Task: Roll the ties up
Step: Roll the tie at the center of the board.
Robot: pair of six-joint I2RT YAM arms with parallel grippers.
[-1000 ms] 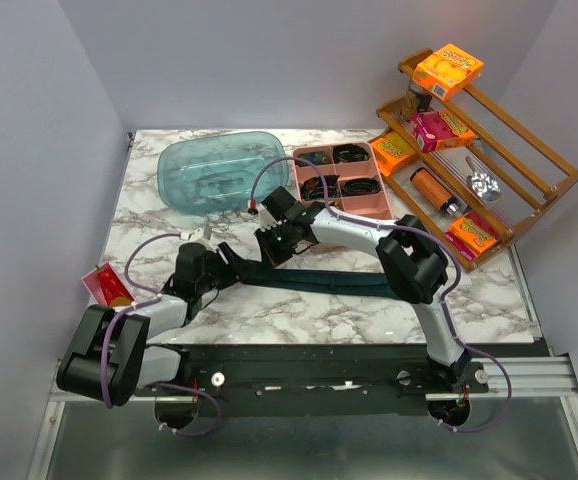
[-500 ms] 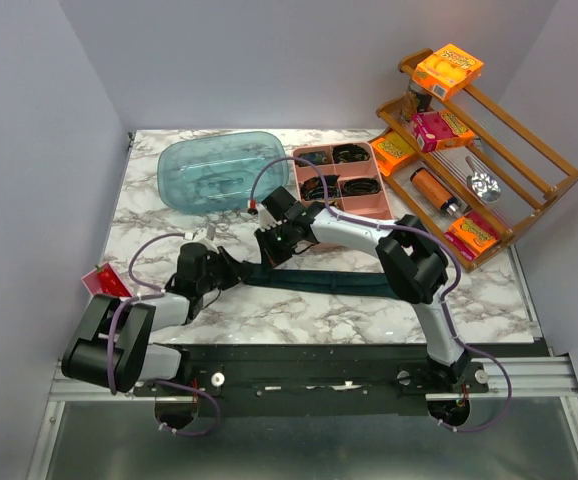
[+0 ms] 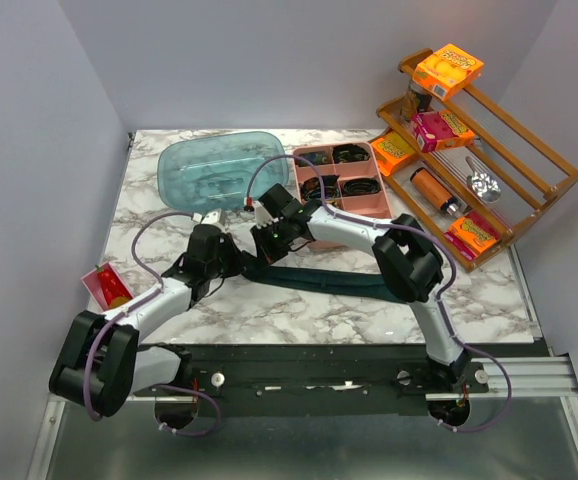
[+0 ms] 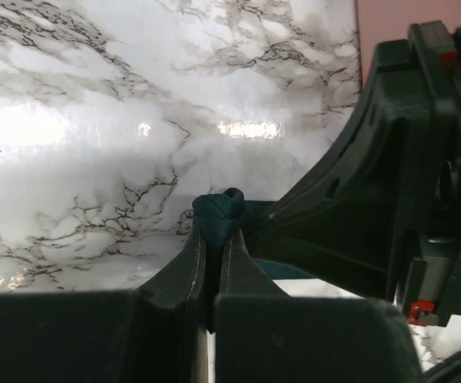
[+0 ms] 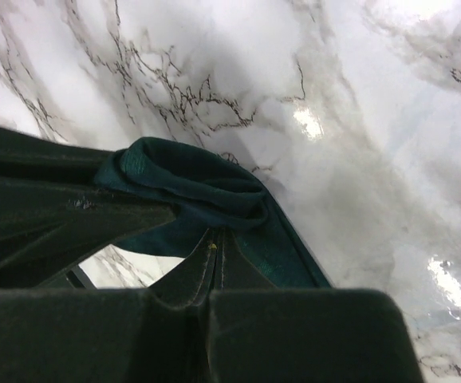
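Note:
A dark teal-green tie (image 3: 339, 280) lies flat across the marble table, running right from the two grippers. Its left end (image 4: 218, 206) is bunched up, and my left gripper (image 3: 231, 262) is shut on it, with fabric poking out past the fingertips (image 4: 195, 247). My right gripper (image 3: 265, 250) stands right beside the left one, shut on the tie where it folds over (image 5: 191, 187). In the right wrist view the jaws (image 5: 218, 239) meet on the cloth. The right gripper's dark body (image 4: 374, 199) fills the right of the left wrist view.
A pink divided tray (image 3: 359, 210) holding small dark coils stands behind the grippers. A clear teal tub (image 3: 219, 170) sits at the back left. A wooden rack (image 3: 529, 190) of boxes is at the right. A red packet (image 3: 107, 285) lies near the left edge.
My left gripper has closed on the tie's left end. The right gripper stayed shut and in place.

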